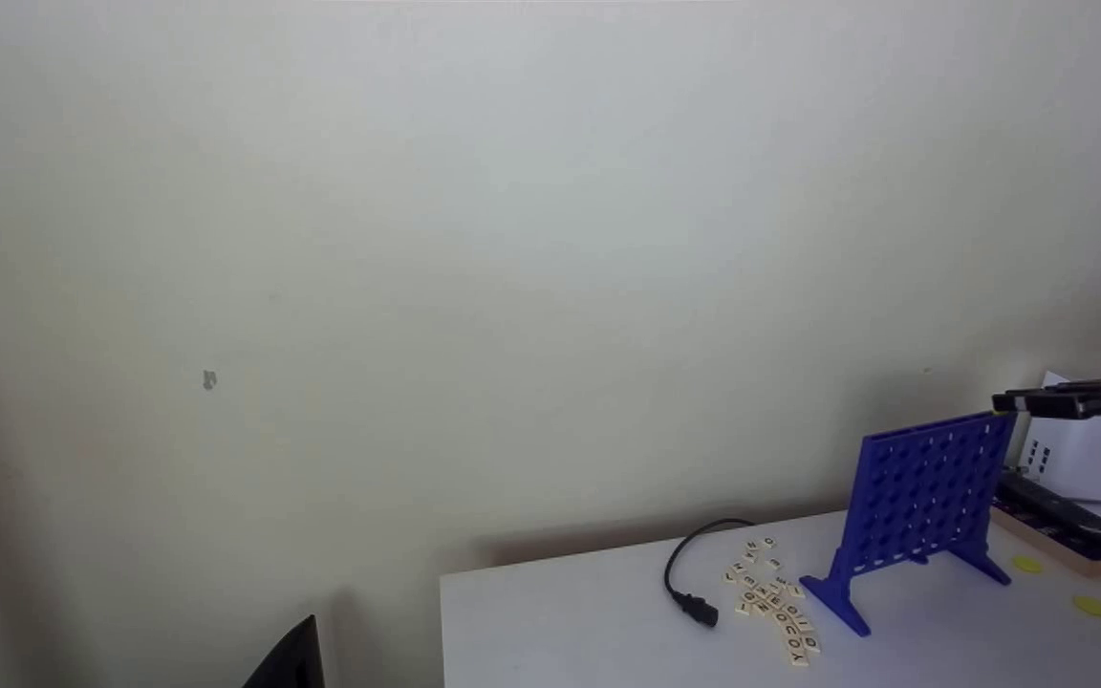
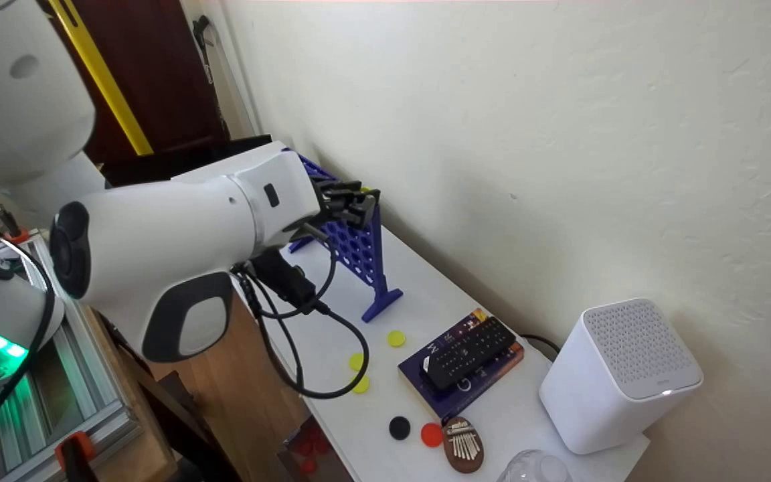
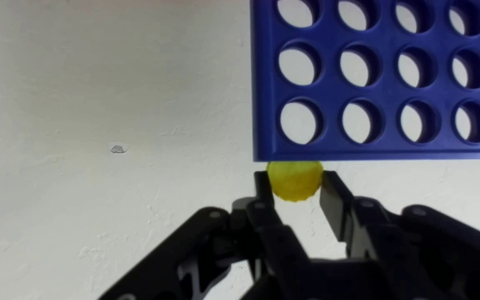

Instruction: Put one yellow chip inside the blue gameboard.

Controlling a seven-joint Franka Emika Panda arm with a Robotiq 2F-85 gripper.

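The blue gameboard (image 1: 933,487) stands upright on the white table and also shows in an exterior view (image 2: 380,261), partly behind the arm. My gripper (image 3: 296,181) is shut on a yellow chip (image 3: 294,181), with a fingertip against each side of it. In the wrist view the chip is at the end column of the gameboard (image 3: 329,93), by its top edge. Part of the chip is hidden behind that edge; I cannot tell whether it is in the slot. Loose yellow chips (image 2: 396,338) lie flat on the table, also in an exterior view (image 1: 1092,605).
A book (image 2: 419,375) with a black remote (image 2: 469,355) on it lies near the board. A white box (image 2: 620,375), a black chip (image 2: 399,428), a red chip (image 2: 432,435) and a thumb piano (image 2: 464,447) are farther along. Letter tiles (image 1: 780,616) and a cable plug (image 1: 699,610) lie at the board's far side.
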